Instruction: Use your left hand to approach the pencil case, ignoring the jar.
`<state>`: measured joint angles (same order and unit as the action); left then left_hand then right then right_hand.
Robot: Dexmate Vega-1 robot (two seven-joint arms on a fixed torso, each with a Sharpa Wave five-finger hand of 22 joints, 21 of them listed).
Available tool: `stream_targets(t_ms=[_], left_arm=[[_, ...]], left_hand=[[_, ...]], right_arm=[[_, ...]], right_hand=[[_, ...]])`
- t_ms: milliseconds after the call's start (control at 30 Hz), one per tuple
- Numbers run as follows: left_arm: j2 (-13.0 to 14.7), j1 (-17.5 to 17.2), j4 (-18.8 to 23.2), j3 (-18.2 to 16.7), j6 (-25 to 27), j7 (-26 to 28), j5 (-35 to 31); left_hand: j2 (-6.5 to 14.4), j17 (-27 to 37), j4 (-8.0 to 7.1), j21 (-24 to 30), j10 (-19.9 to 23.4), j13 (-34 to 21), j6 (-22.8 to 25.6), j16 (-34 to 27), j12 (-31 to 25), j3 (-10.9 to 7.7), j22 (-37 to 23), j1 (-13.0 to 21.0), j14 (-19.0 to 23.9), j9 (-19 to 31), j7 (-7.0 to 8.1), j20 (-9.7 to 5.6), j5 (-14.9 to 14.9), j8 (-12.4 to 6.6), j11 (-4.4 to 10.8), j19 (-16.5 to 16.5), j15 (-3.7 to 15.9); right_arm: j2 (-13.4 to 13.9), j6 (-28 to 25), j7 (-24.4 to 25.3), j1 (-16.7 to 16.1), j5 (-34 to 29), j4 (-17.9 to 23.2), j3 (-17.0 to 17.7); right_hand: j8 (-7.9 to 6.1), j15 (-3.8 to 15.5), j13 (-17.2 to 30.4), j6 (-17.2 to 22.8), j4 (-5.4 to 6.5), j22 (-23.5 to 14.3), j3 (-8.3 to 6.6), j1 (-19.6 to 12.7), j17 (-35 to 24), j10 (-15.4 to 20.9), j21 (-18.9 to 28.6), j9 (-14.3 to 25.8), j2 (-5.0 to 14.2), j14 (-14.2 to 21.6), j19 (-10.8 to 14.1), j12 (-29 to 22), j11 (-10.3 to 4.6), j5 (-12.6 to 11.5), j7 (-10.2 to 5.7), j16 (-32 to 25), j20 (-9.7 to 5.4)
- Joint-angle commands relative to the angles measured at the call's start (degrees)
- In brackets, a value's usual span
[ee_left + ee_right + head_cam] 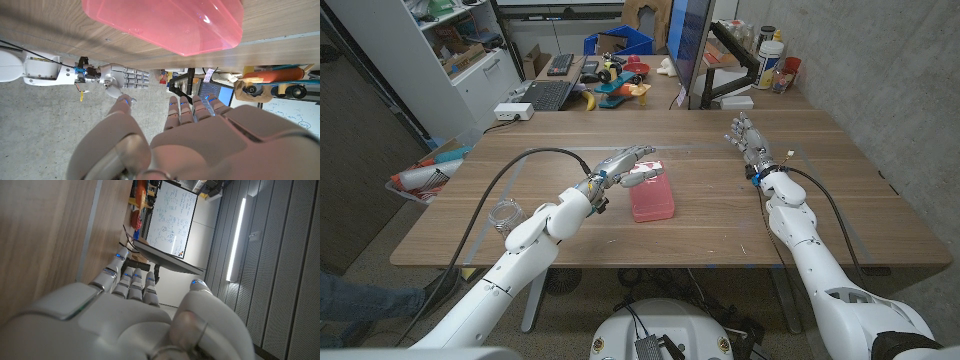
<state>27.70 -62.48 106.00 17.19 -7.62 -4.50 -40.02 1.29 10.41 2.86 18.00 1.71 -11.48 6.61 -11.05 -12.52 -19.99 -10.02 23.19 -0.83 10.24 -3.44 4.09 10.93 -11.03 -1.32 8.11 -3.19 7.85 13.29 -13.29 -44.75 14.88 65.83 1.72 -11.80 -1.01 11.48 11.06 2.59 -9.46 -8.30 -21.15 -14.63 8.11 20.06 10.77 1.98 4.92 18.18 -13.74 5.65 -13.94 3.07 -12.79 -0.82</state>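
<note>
The pencil case [653, 198] is a pink translucent box lying at the table's middle; it fills much of the left wrist view [170, 22]. My left hand [626, 167] hovers at the case's far left corner, fingers spread over its far edge, holding nothing; its back shows in the left wrist view [200, 140]. A clear glass jar [504, 214] stands near the table's left front, left of my left forearm. My right hand [745, 137] stands open at the far right of the table, fingers apart, also seen from the left wrist [117, 78] and its own wrist [140, 315].
A black cable [510, 170] loops over the table from my left arm. Beyond the far edge stand a monitor [685, 40], a keyboard [538, 95] and toys on another desk. The wooden table [840, 190] has bare room right of the case.
</note>
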Motion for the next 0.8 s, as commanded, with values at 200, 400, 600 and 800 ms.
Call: stream_targets(t_ms=[200, 400, 600, 800], left_arm=[[0.5, 0.3, -0.7, 0.8, 0.3, 1.0, -1.3], [0.5, 0.5, -0.9, 0.8, 0.2, 1.1, -1.1], [0.5, 0.7, -1.1, 1.0, -0.3, 1.4, -1.1], [0.5, 0.8, -1.3, 1.0, -0.7, 1.8, -1.0]], left_hand=[[0.5, -0.1, 0.50, -0.4, 1.0, 0.0, 0.7, -0.1, -0.4, -0.16, -0.1, 0.6, 0.5, 0.3, 0.09, 0.09, 0.1, -0.34, 0.01, -0.2, -0.18], [0.6, -0.1, 0.58, -0.5, 1.1, 0.0, 0.8, -0.1, -0.4, -0.16, -0.1, 0.6, 0.6, 0.3, 0.10, 0.12, 0.1, -0.31, 0.03, -0.3, -0.20], [0.6, 0.0, 0.66, -0.6, 1.0, 0.0, 0.8, -0.1, -0.4, -0.16, -0.1, 0.6, 0.6, 0.3, 0.12, 0.17, 0.1, -0.28, 0.13, -0.3, -0.24], [0.6, 0.0, 0.74, -0.8, 1.2, 0.0, 0.8, -0.1, -0.4, -0.16, -0.1, 0.7, 0.6, 0.3, 0.12, 0.15, 0.1, -0.24, -0.11, -0.4, -0.24]], right_arm=[[-0.2, 1.0, -0.1, 1.0, -0.3, -2.1, 0.1], [-0.4, 1.4, -0.1, 1.5, -0.7, -3.3, 0.0], [-0.4, 1.6, -0.2, 1.6, -1.0, -3.2, -0.1], [-0.5, 2.2, -0.3, 1.8, -1.1, -3.6, -0.1]], right_hand=[[0.31, -0.07, 0.1, 0.5, -0.33, -0.2, -0.03, -0.1, -0.2, 0.5, -0.3, 0.2, 0.45, 0.7, 0.6, 0.3, 0.02, 0.3, 0.03, -0.1, -0.02], [0.31, 0.03, 0.1, 0.6, -0.35, -0.2, 0.00, -0.1, -0.1, 0.5, -0.5, 0.2, 0.48, 0.8, 0.6, 0.4, 0.06, 0.3, 0.02, -0.1, 0.01], [0.31, -0.01, 0.1, 0.6, -0.36, -0.2, 0.02, -0.1, -0.1, 0.6, -0.6, 0.2, 0.48, 0.8, 0.7, 0.4, 0.04, 0.3, 0.00, -0.1, 0.01], [0.32, -0.06, 0.2, 0.6, -0.39, -0.2, 0.05, -0.1, -0.1, 0.7, -0.7, 0.2, 0.47, 0.8, 0.8, 0.5, 0.03, 0.3, 0.00, -0.1, 0.02]])
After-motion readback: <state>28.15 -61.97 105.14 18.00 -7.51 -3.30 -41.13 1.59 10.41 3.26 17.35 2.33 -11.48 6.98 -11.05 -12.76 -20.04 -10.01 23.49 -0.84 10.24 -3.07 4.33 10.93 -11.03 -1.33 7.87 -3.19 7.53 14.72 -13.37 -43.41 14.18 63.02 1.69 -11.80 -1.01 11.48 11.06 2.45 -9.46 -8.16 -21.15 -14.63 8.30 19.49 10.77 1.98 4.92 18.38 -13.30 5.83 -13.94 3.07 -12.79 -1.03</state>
